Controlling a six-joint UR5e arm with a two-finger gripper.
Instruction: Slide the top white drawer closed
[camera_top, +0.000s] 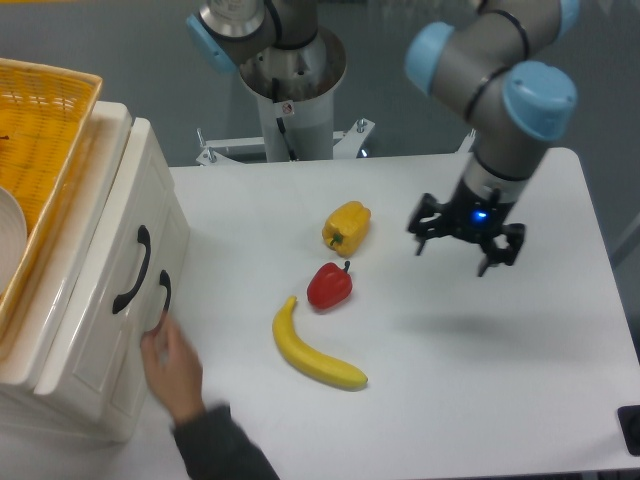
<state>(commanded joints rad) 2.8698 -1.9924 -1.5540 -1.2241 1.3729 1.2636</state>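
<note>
The white cabinet stands at the left edge of the table. Its top white drawer (143, 235) shows a front panel with a curved black handle (133, 270), and that panel looks level with the front below it. My gripper (465, 246) hangs open over the right half of the table, far from the cabinet, with nothing between its fingers. A person's hand (172, 365) reaches in from the bottom left and touches the cabinet front beside the lower black handle (162, 303).
A yellow woven basket (45, 130) sits on top of the cabinet. A yellow pepper (346, 226), a red pepper (329, 286) and a banana (312, 350) lie mid-table. The robot base (290, 90) stands behind the table (500, 350). The person's dark sleeve (222, 448) is at the front edge.
</note>
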